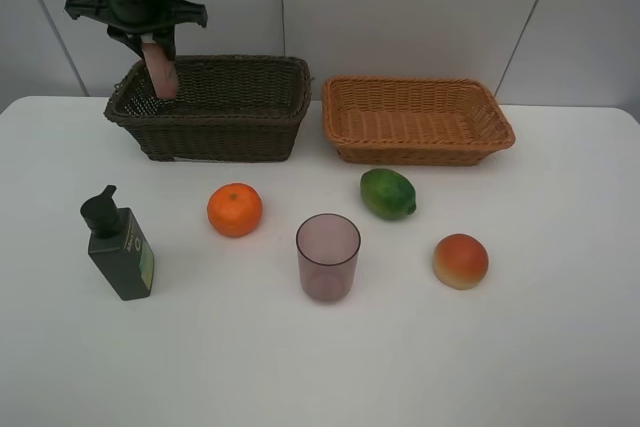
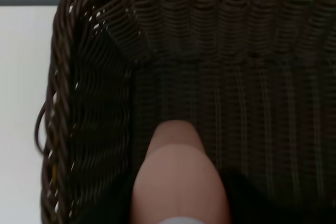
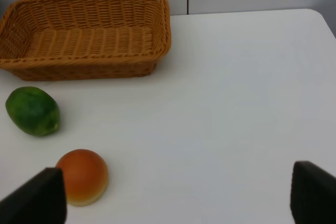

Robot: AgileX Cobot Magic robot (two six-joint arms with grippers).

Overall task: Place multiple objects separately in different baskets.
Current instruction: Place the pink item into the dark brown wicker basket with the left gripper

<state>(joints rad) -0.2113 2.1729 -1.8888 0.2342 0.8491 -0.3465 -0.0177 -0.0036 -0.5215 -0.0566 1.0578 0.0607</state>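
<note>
My left gripper (image 1: 152, 47) is shut on the pink bottle (image 1: 161, 74), which hangs over the left end of the dark brown basket (image 1: 225, 127). In the left wrist view the pink bottle (image 2: 178, 182) points down at the woven floor of the dark basket (image 2: 252, 108). The light tan basket (image 1: 418, 119) stands to its right with nothing in it. On the table lie the dark green pump bottle (image 1: 119, 246), the orange (image 1: 234, 209), the purple cup (image 1: 327, 255), the green fruit (image 1: 387, 193) and the peach-like fruit (image 1: 460, 260). My right gripper (image 3: 173, 198) stands open above the table, near the peach-like fruit (image 3: 83, 176).
The white table (image 1: 320, 367) runs back to a pale wall behind both baskets. The green fruit (image 3: 32, 110) and the tan basket (image 3: 86, 35) also show in the right wrist view. The right arm is outside the exterior high view.
</note>
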